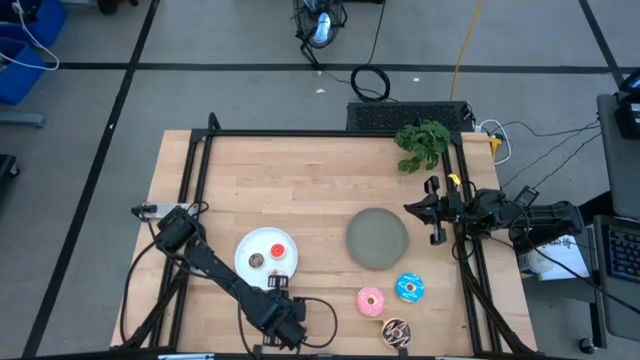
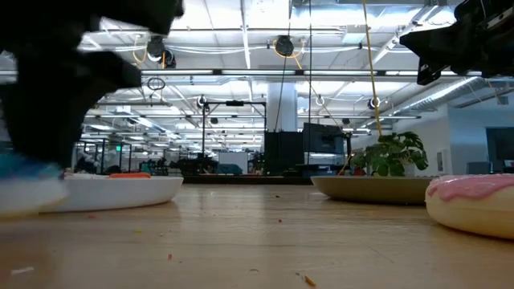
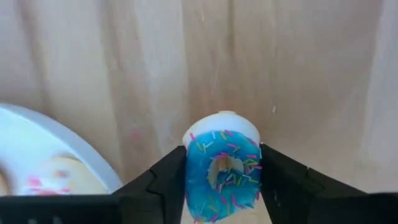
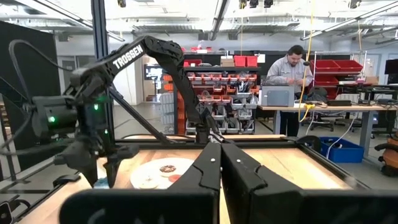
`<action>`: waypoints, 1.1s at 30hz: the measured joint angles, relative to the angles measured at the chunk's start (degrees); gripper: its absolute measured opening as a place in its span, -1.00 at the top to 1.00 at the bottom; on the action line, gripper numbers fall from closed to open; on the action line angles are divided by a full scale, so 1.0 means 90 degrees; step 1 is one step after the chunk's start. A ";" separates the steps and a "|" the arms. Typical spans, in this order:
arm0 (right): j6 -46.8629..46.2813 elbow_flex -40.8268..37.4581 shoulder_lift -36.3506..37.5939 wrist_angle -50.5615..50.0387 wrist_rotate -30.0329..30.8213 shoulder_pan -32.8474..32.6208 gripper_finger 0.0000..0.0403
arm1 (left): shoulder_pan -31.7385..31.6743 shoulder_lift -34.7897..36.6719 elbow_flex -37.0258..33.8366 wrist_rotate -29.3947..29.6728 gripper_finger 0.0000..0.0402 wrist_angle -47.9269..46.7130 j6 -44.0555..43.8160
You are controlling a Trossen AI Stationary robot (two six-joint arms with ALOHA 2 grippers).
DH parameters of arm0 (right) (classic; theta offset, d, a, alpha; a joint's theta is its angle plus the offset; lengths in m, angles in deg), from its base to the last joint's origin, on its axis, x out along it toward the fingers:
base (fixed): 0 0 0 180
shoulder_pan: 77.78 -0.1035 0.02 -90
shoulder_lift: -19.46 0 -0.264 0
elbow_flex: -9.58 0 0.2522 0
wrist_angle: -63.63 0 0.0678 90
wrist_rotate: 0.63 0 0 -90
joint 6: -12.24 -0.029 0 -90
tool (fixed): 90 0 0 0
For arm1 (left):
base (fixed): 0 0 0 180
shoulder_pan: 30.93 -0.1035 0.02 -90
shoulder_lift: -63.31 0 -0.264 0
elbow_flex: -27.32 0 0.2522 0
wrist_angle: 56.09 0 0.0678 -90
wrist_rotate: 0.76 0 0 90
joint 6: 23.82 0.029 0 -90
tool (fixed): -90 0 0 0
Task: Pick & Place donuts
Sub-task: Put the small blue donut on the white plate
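From above, the left hand [image 1: 283, 318] sits low at the bottom centre of the frame, just below the white plate [image 1: 262, 240], which carries a red donut [image 1: 277, 250] and a brown donut [image 1: 256, 260]. Right of centre lies the grey plate [image 1: 377, 238]; below it on the bench [image 1: 290, 180] sit the pink donut [image 1: 371, 299], a blue donut [image 1: 408, 287] and the dark sprinkled donut [image 1: 396, 331]. The right hand [image 1: 434, 212] waits at the right edge, near a green plant [image 1: 422, 143].

At bench level, the pink donut [image 2: 474, 202] looms at lower right.

Left wrist now: the hand's fingers [image 3: 163, 186] clamp a small blue-iced donut [image 3: 222, 167], plate rim at lower left.

Right wrist: its fingers [image 4: 208, 168] are pressed together, and a person [image 4: 290, 78] stands at the upper right.
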 joint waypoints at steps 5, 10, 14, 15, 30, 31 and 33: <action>0.0002 0.0000 0.0000 0.0002 0.0000 0.0000 1.00 | -0.0040 0.0007 0.0479 0.0047 -0.01 -0.0655 0.0026; 0.0002 -0.0001 0.0000 0.0001 -0.0001 0.0000 1.00 | -0.0065 0.0013 0.1055 0.0046 -0.09 -0.1250 0.0039; 0.0002 0.0000 0.0000 0.0002 0.0000 0.0000 1.00 | -0.0075 0.0019 0.1451 0.0076 -0.09 -0.1677 0.0075; 0.0001 -0.0001 0.0000 0.0000 0.0000 0.0000 1.00 | -0.0073 0.0028 0.1583 0.0073 -0.08 -0.1757 0.0102; 0.0002 0.0000 0.0000 -0.0003 -0.0002 0.0000 1.00 | -0.0099 0.1299 0.2360 0.0800 0.06 -0.2596 -0.0129; 0.0002 0.0000 -0.0002 -0.0007 -0.0002 0.0000 1.00 | -0.0097 0.1446 0.2295 0.0949 0.05 -0.2592 -0.0244; 0.0000 0.0000 0.0000 0.0002 -0.0002 0.0000 1.00 | -0.0099 0.1697 0.2178 0.1168 0.03 -0.2579 -0.0424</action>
